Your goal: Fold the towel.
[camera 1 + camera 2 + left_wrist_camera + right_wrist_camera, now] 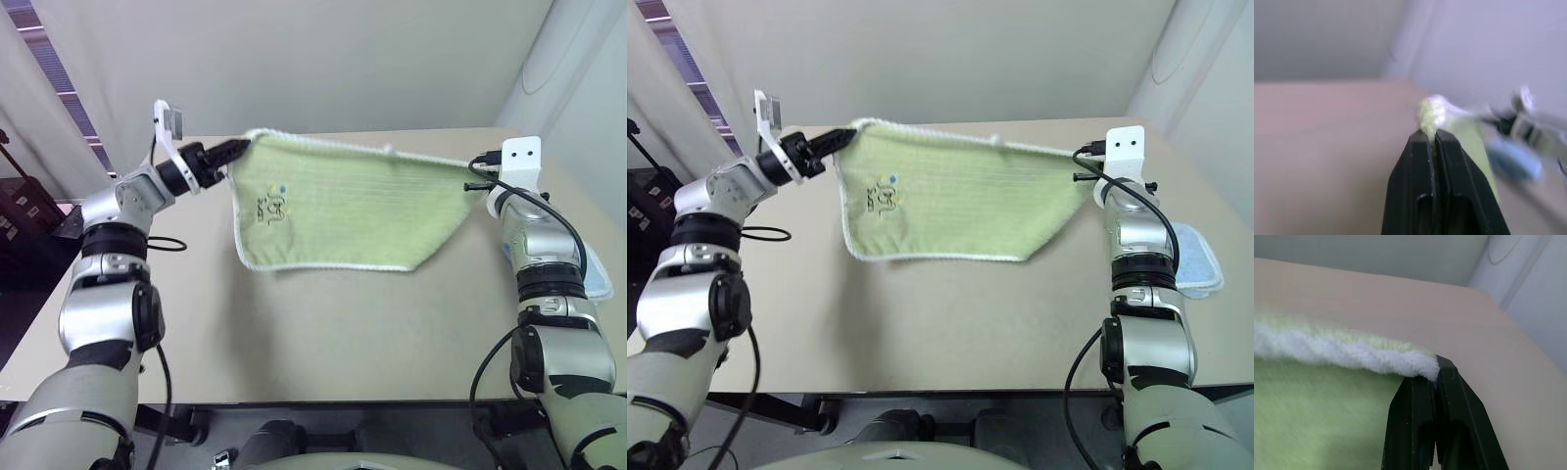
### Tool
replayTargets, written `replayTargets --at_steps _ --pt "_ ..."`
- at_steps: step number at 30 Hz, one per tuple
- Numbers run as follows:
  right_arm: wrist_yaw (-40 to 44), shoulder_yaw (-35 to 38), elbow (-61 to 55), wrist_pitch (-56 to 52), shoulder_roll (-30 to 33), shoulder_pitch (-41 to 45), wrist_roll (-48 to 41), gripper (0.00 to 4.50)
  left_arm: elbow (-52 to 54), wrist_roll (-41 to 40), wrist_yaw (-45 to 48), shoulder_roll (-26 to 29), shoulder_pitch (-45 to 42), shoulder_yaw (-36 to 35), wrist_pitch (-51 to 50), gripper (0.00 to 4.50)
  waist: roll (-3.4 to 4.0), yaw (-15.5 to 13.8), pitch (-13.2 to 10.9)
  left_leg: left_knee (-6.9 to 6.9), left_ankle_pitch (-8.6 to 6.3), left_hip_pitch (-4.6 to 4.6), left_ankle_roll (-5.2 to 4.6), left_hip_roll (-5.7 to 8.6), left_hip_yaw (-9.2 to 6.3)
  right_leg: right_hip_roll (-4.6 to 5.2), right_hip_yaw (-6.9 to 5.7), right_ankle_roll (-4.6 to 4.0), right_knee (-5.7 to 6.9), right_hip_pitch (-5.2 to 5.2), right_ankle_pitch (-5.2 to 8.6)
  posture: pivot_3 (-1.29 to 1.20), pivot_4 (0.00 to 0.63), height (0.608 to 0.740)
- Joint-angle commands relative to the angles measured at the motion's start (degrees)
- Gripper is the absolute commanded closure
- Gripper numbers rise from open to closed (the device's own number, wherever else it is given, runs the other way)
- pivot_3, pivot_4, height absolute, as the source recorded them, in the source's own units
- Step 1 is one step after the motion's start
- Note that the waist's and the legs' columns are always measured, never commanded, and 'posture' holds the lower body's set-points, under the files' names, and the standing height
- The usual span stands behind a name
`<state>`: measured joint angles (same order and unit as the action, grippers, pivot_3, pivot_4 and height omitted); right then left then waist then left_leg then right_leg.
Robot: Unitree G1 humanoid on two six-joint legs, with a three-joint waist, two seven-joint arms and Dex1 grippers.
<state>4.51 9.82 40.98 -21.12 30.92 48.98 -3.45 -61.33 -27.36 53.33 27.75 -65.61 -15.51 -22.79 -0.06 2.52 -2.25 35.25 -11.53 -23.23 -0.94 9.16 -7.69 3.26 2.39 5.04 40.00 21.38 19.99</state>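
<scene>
Between the two raised grippers the towel [343, 211] hangs spread above the table [323, 333]. The left gripper [238, 149] is clamped tight on one upper corner, just above the printed motif [275, 205]. The right gripper [1433, 377] is pinched fully closed on the opposite corner's white edging [1352, 352]. Beyond the right arm a light blue cloth [1193, 257] lies on the table.

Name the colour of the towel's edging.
White, on the light green towel; its edging shows best in the right wrist view.
</scene>
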Motion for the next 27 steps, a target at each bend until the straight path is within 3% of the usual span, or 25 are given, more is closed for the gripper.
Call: replayTargets --at_steps 1,7,12,16,21,27 --pt "-0.17 1.57 4.82 5.04 1.99 5.96 0.25 4.50 -7.81 1.72 -9.51 -1.54 -5.08 -3.62 10.82 4.46 -0.04 0.02 -0.02 0.00 0.00 -0.01 0.01 0.00 0.00 0.01 0.00 0.00 0.00 0.00 0.00 0.00 0.000 0.740" --pt "-0.50 -0.03 17.75 19.23 2.26 16.55 2.26 4.50 -13.79 3.85 -18.59 -4.09 -9.81 -6.51 20.84 4.46 -0.25 0.38 -0.16 -0.05 0.12 -0.21 0.19 0.00 0.02 0.01 0.00 0.01 0.05 0.04 -0.01 0.00 0.000 0.740" --pt "12.10 -4.38 18.31 20.26 2.28 15.20 3.95 4.50 -14.23 5.87 -15.79 -3.43 -9.08 -6.80 23.24 4.46 -0.34 1.33 -0.15 -0.13 0.14 -0.25 0.23 0.00 0.01 0.01 -0.01 0.04 0.01 0.07 0.01 0.00 0.000 0.740" --pt "19.81 -5.02 6.54 21.06 3.52 4.74 2.51 4.50 -13.64 7.14 -9.68 -1.81 -6.04 -6.20 22.80 4.46 -0.47 1.57 -0.09 -0.05 0.14 -0.26 0.22 0.01 -0.01 0.01 -0.04 0.05 0.00 0.02 0.01 0.00 0.000 0.740" --pt "30.10 -2.12 -21.11 8.68 7.49 -15.21 -4.12 4.50 -10.68 8.66 7.11 1.15 0.75 -3.40 18.02 4.46 -0.46 1.47 -0.09 -0.02 0.09 -0.26 0.14 0.01 -0.08 0.00 -0.07 0.05 0.10 0.06 0.01 0.00 0.000 0.740" --pt "35.96 4.53 -44.47 -4.84 12.81 -32.43 -12.67 4.50 -0.82 9.49 23.46 7.20 10.08 0.82 11.30 4.46 -0.46 1.41 -0.11 0.00 0.00 -0.26 0.01 -0.01 -0.10 -0.02 -0.08 0.01 0.13 0.08 -0.01 0.00 0.000 0.740"
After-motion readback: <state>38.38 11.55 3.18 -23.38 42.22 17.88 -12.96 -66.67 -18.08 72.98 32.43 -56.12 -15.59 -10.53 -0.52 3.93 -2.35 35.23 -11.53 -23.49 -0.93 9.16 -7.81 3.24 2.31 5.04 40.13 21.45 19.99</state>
